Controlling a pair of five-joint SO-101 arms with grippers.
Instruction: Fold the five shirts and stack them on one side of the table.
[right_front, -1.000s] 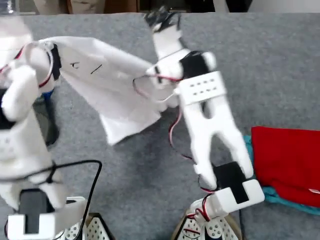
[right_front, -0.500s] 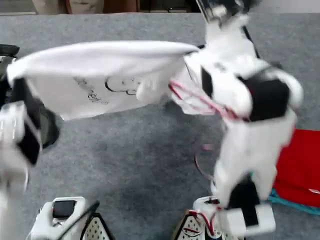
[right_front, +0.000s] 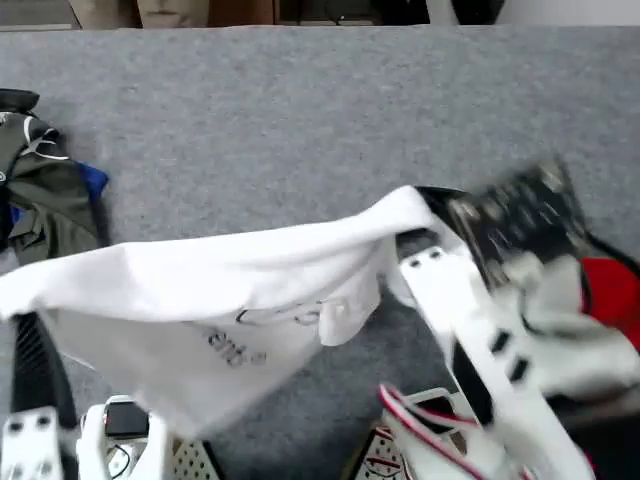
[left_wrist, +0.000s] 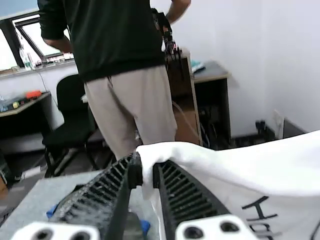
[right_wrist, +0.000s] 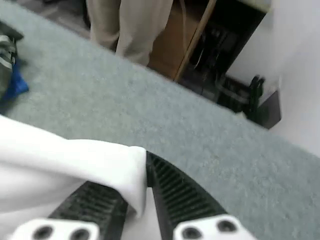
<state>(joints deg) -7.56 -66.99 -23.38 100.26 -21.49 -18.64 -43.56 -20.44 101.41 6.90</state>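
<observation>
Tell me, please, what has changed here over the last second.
Both arms swung the white shirt, stretched between them, from the far side of the table toward its near edge. The left gripper and right gripper stayed shut on it. The red shirt and dark clothes pile stayed put.

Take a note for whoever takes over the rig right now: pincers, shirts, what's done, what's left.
Left pincer: shut on one end of the white shirt.
Right pincer: shut on its other end.
The white shirt hangs spread between them above the table, unfolded.
Done: cannot tell; red shirt lies at the right edge, partly hidden.
Crumpled dark clothes lie at the left edge.
Left: fold the white shirt and the dark clothes, stack everything on one side.
</observation>
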